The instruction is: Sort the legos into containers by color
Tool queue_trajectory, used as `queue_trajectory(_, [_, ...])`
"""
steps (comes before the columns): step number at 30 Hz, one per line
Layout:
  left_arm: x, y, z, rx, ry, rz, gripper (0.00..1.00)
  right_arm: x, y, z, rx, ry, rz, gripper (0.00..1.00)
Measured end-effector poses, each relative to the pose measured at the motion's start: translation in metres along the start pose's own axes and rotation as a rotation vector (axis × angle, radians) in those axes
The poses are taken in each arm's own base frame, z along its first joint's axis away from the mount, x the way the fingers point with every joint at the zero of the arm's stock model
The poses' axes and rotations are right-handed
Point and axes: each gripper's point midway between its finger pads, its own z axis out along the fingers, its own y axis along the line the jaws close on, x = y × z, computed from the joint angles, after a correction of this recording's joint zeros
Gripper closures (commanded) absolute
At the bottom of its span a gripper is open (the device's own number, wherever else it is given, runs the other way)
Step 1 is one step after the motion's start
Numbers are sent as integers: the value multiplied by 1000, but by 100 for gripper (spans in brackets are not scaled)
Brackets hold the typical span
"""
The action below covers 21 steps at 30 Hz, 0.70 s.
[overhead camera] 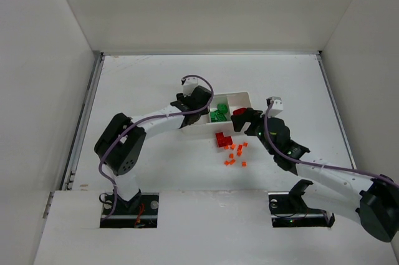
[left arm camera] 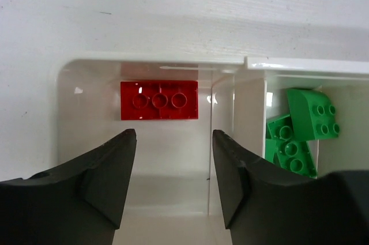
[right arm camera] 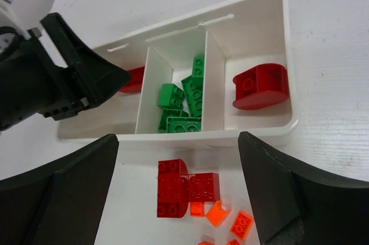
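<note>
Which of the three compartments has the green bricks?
The middle compartment holds the green bricks; the end ones hold a flat red brick and a curved red brick.

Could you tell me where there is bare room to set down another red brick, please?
The end compartment under the left gripper has bare floor around its flat red brick; the other end compartment has room beside the rounded red brick. The green bricks crowd the middle.

A white tabletop (overhead camera: pixel 143 78) stretches away beyond the left hand (overhead camera: pixel 186 114) to a plain white back wall (overhead camera: pixel 212 9). A white left wall (overhead camera: pixel 37 78) stands well to that hand's left, and a white right wall (overhead camera: pixel 368 59) stands well to the right of the right hand (overhead camera: pixel 242 118). A grey metal strip (overhead camera: pixel 84 121) lines the tabletop's left edge. The light is even and the shadows are soft.
</note>
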Motion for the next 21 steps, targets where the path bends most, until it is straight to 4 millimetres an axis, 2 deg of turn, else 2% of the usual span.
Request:
queue_trajectory(6, [0, -3, 16, -11, -34, -25, 43, -8, 12, 1, -61, -39, 13, 7])
queue_trajectory(15, [12, 9, 40, -91, -58, -16, 40, 6, 19, 7, -98, -20, -21, 6])
queue_trajectory(21, [19, 12, 52, -117, -68, -22, 40, 0, 26, 4, -127, -43, -18, 6])
